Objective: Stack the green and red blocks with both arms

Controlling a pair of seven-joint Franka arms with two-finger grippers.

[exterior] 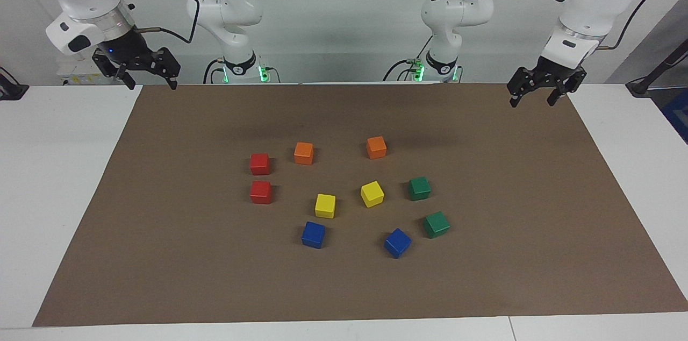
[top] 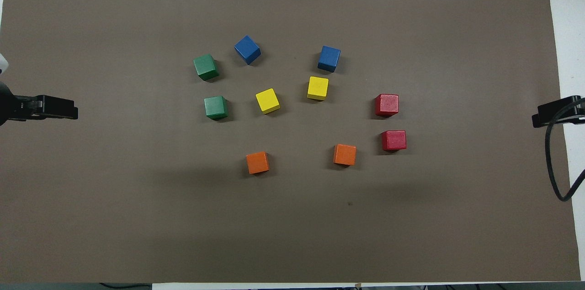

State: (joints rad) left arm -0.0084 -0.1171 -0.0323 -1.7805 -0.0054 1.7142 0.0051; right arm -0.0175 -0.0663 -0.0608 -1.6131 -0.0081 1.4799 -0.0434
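Both arms parked high, nothing held. Left gripper [exterior: 533, 97] hangs near the middle of the brown mat's [exterior: 161, 233] edge at the left arm's end, jaws wide and empty. Right gripper [exterior: 149, 78] hangs near the middle of the mat's edge at the right arm's end, jaws wide and empty.

All cubes sit single-layer mid-mat, none touching, nothing stacked yet. No containers on the mat.

Two green blocks: one [exterior: 418, 188] nearer the robots, one [exterior: 436, 224] farther, both toward the left arm's end. Two red blocks: [exterior: 259, 164] nearer, [exterior: 260, 192] farther, toward the right arm's end.

Between them: orange cubes [exterior: 303, 153] [exterior: 376, 147] closest to the robots, yellow cubes [exterior: 325, 206] [exterior: 372, 193] in the middle, blue cubes [exterior: 313, 234] [exterior: 398, 242] farthest.
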